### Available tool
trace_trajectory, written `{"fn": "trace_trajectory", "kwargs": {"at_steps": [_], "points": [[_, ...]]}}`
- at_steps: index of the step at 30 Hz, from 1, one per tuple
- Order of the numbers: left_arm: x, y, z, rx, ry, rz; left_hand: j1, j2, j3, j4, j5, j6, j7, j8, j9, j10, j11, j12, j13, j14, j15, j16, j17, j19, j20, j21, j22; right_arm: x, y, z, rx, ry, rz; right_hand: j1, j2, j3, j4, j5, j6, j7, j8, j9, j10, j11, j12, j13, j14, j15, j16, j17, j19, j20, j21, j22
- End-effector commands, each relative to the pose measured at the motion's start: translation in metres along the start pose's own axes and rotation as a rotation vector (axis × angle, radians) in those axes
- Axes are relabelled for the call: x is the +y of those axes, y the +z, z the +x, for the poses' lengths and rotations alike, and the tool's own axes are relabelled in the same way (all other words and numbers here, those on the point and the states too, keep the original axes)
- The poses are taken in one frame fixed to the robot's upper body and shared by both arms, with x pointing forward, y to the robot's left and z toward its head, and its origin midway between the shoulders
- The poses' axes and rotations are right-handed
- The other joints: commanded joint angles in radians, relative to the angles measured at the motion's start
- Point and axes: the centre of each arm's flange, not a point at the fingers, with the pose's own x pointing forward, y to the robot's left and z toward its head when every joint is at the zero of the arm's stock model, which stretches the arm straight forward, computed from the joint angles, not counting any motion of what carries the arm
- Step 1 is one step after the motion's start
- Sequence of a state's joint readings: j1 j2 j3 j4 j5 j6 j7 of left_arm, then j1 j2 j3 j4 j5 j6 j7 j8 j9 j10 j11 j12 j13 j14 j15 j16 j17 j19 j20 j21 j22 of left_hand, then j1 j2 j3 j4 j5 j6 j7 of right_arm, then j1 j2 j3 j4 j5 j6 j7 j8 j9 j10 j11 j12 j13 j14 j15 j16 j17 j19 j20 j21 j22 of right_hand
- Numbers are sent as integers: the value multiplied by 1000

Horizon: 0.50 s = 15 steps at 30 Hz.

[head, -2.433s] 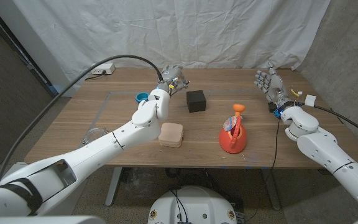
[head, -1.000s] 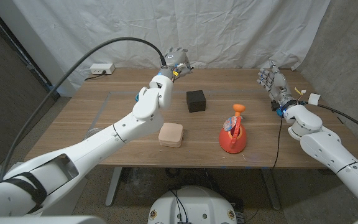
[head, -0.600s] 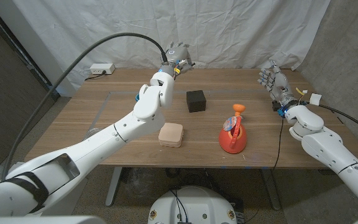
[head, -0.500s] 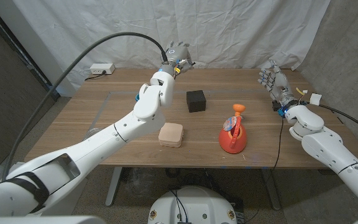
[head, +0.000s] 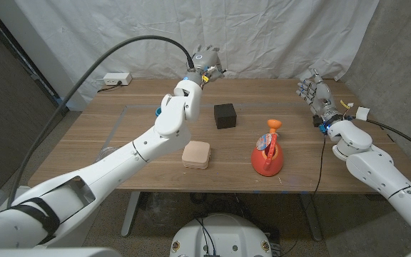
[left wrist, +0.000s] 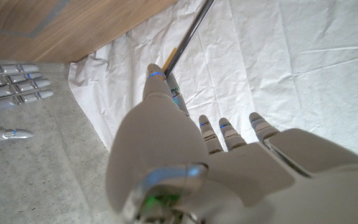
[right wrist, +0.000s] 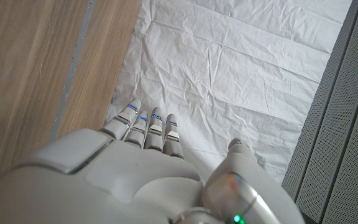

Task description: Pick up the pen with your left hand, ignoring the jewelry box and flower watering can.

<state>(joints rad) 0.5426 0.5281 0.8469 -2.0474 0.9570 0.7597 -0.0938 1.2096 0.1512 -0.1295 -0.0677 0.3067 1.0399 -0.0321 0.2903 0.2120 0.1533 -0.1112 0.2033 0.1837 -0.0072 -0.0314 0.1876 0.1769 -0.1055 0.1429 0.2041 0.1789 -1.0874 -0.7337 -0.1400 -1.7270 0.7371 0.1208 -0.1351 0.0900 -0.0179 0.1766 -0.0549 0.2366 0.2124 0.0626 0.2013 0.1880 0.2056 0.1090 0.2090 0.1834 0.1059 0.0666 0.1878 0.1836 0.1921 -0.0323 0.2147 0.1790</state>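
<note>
Since the earlier frames the left hand (head: 207, 61) has risen from the surface (head: 120, 143) toward the white backdrop (head: 262, 36). In the head view the jewelry box (head: 196, 154) lies closed beside the watering can (head: 267, 154); the right hand (head: 314, 91) holds nothing, fingers spread. In the left wrist view, fingers (left wrist: 160, 93) pinch the pen (left wrist: 188, 34).
</note>
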Motion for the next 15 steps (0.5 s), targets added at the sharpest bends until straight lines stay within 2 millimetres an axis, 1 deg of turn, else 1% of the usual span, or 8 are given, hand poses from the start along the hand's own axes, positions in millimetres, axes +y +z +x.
{"fn": "trace_trajectory", "kwargs": {"at_steps": [1,2,5,15], "points": [[0,2,2,-7,4,-4,5,-4,0,6,-4,9,2,2,4,5,-3,0,2,10,-41,0,2,4,0,-2,2,-2,1,0,0,-4,-3,-2,11,-3,2,5,4,-5,-2,4,-1,3,4,2,2,6,2,3,11,4,-3,5],[0,3,2,-7,4,-3,5,-3,0,7,-4,10,5,2,4,5,-3,0,2,10,-40,0,2,5,1,-1,2,-2,2,0,1,-4,-4,-2,11,-3,2,5,4,-5,-2,4,0,3,4,2,2,5,2,3,11,4,-3,5],[-1,4,2,-9,-1,-1,6,-4,1,6,-4,13,1,4,5,7,-2,1,2,10,-41,-1,2,4,0,-2,2,-2,2,-1,1,-5,-3,-2,11,-4,2,5,4,-4,-2,4,0,2,4,2,2,6,2,3,11,4,-4,5],[-1,4,-1,-6,3,-7,9,-3,2,6,-5,11,2,3,7,8,0,1,2,11,-39,-1,2,4,0,-2,2,-3,2,-2,9,-4,-5,-2,11,-5,2,4,5,-4,-2,4,-1,2,3,2,5,5,3,4,11,3,-5,6]]}}
